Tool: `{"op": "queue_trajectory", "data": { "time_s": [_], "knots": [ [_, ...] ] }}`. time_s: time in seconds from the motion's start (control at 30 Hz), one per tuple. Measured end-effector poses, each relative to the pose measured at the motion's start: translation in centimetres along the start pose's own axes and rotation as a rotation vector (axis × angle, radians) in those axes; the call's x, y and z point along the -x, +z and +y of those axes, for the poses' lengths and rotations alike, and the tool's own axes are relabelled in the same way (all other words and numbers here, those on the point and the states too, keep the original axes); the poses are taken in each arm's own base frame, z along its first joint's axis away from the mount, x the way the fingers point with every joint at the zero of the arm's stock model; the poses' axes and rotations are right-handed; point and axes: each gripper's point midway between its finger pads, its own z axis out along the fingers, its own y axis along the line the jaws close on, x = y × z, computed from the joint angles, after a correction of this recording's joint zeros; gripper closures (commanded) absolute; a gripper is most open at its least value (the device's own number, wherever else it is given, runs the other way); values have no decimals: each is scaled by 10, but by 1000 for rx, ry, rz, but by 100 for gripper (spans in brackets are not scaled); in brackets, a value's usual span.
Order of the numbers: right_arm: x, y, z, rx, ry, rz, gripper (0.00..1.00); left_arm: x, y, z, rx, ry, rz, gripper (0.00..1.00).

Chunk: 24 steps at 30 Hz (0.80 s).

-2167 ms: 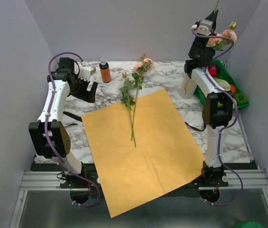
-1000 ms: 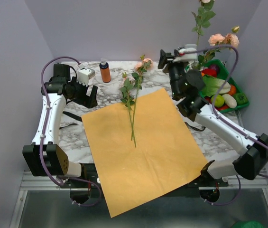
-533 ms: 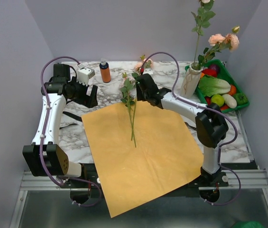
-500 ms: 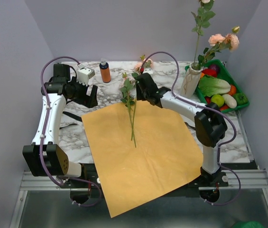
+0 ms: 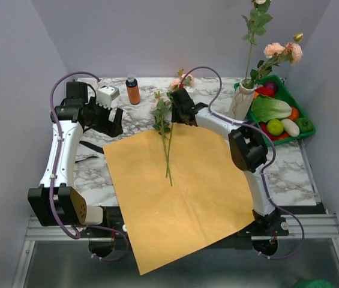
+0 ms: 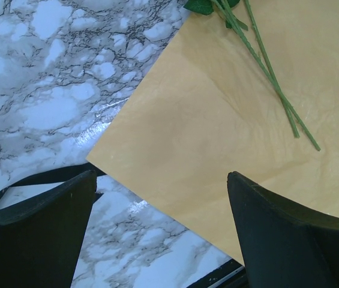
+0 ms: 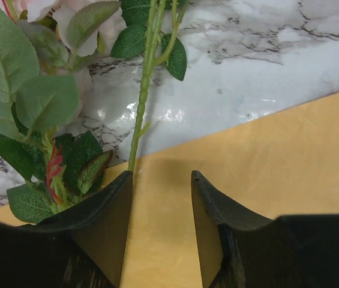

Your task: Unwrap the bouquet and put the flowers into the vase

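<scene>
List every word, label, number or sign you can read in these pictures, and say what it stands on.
None: no text can be read in any view.
Orange bottle: any label is too small to make out.
Black ribbon: no lettering shows on the visible part.
Orange paper sheet: plain, no print.
White box: no readable marking.

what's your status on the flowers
Left gripper open over paper corner. Right gripper open, empty, beside stems. Loose stems on paper, rest in vase. Nothing seen in the way.
</scene>
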Motion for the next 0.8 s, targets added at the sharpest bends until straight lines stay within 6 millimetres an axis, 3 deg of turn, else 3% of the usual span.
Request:
{"op": "queue_trajectory", "data": {
  "time_s": [0.13,0.3,0.57,0.8],
  "knots": [
    [10,11,12,17,6,-6,49,-2,0,1,4,5,6,1],
    [39,17,30,49,24,-51,51,-2,0,2,10,10,9,1],
    [27,44,26,9,19,22,55,-3,2,3,9,17,14,1],
    [9,52,5,-28,29,125,56,-3,3,4,8,23,16,1]
  ]
}}
